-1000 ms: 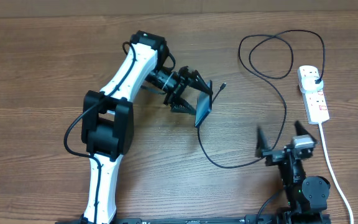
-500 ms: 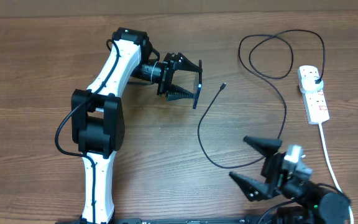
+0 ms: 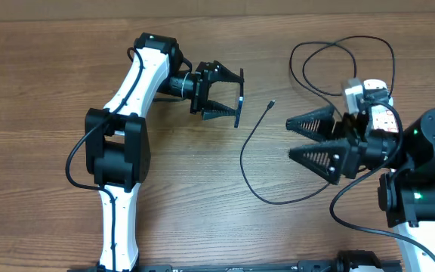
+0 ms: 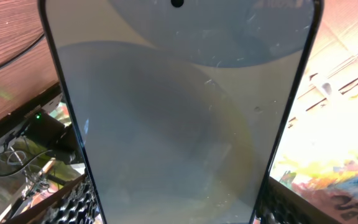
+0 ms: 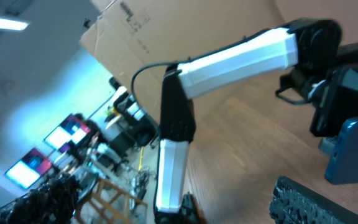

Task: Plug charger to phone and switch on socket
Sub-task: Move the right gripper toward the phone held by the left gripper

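Phone (image 3: 238,115) gripped by left gripper (image 3: 231,97); charger (image 3: 242,155) tip lies unplugged at its three o'clock; right gripper (image 3: 289,138) spread, empty.

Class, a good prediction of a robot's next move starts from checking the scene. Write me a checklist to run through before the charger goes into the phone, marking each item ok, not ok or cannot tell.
1. Phone held by the left gripper: ok, clamped on edge above the table.
2. Right gripper free to pick up: ok, open and empty.
3. Connector tip reachable: ok, lying bare on the table between the two grippers.
4. Tip in the phone: not ok, they are apart.
5. Charger plug seated in the power strip: cannot tell, the right arm covers it.
6. Strip switch on: cannot tell.
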Controlling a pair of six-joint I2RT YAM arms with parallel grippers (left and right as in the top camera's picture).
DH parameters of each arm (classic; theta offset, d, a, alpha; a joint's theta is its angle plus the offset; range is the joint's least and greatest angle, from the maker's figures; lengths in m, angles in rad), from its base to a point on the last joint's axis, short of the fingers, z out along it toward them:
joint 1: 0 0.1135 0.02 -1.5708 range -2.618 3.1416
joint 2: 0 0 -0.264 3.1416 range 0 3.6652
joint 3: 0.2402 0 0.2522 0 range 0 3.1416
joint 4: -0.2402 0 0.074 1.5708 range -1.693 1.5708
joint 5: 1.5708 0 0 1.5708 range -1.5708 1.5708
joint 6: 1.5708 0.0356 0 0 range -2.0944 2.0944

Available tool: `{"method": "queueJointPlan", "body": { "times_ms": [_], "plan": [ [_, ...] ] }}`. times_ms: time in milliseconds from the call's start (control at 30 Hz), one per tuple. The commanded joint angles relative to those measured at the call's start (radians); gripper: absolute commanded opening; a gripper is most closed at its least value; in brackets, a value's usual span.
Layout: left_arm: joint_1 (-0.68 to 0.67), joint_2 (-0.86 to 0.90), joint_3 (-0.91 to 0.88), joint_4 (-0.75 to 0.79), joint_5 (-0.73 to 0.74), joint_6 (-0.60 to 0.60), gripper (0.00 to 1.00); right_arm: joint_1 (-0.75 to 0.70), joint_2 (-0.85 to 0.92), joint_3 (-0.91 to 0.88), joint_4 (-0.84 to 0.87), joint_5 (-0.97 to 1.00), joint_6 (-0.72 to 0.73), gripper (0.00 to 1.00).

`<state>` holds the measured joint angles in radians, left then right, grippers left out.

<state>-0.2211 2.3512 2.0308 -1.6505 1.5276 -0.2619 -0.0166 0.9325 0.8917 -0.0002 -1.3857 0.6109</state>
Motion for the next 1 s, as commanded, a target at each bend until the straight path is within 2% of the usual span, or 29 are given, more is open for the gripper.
{"method": "queueJointPlan", "body": {
  "times_ms": [0,67,133,200,267,300,333,367,433,467,500,633,733,800,900,967],
  "plan": [
    [0.012,-0.005,0.024,-0.002,0.054,-0.007,0.68,0.016,-0.009,0.028,-0.073,0.201,0.042,0.99],
    [0.012,-0.005,0.024,-0.002,0.054,-0.007,0.68,0.022,-0.009,0.06,-0.311,0.425,-0.078,0.99],
    [0.012,-0.005,0.024,-0.002,0.054,-0.006,0.68,0.068,0.015,0.143,-0.677,0.893,-0.227,0.99],
    [0.012,-0.005,0.024,0.004,0.053,-0.004,0.68,0.12,0.058,0.216,-0.85,1.152,-0.228,0.99],
    [0.012,-0.005,0.024,0.006,0.053,-0.003,0.68,0.163,0.108,0.28,-0.973,1.305,-0.227,0.99],
    [0.012,-0.005,0.024,0.006,0.053,-0.003,0.68,0.183,0.137,0.303,-1.011,1.304,-0.228,1.0],
    [0.012,-0.005,0.024,0.006,0.053,-0.003,0.67,0.192,0.147,0.305,-1.01,1.246,-0.227,1.0],
    [0.012,-0.005,0.024,0.006,0.052,-0.003,0.67,0.201,0.164,0.305,-1.001,1.039,-0.227,1.0],
    [0.012,-0.005,0.024,0.006,0.051,-0.003,0.68,0.202,0.18,0.305,-0.966,0.906,-0.229,0.99],
    [0.012,-0.005,0.024,0.006,0.052,-0.003,0.68,0.227,0.183,0.305,-0.926,0.862,-0.273,0.96],
    [0.012,-0.005,0.023,0.006,0.051,-0.003,0.68,0.261,0.183,0.309,-0.921,0.896,-0.272,0.96],
    [0.012,-0.004,0.023,0.034,0.032,-0.006,0.68,0.555,0.2,0.387,-0.991,1.369,-0.271,0.96],
    [0.011,-0.004,0.023,0.035,0.026,-0.016,0.68,0.78,0.249,0.514,-1.023,1.673,-0.167,0.96],
    [0.011,-0.004,0.023,0.035,0.03,-0.016,0.69,0.863,0.332,0.597,-1.059,1.674,-0.166,0.96],
    [0.011,-0.004,0.023,0.035,0.03,-0.016,0.69,0.869,0.431,0.659,-1.104,1.702,-0.157,0.96],
    [0.011,-0.004,0.023,0.035,0.03,-0.016,0.69,0.869,0.526,0.725,-1.114,1.761,-0.051,0.93]
  ]
}}
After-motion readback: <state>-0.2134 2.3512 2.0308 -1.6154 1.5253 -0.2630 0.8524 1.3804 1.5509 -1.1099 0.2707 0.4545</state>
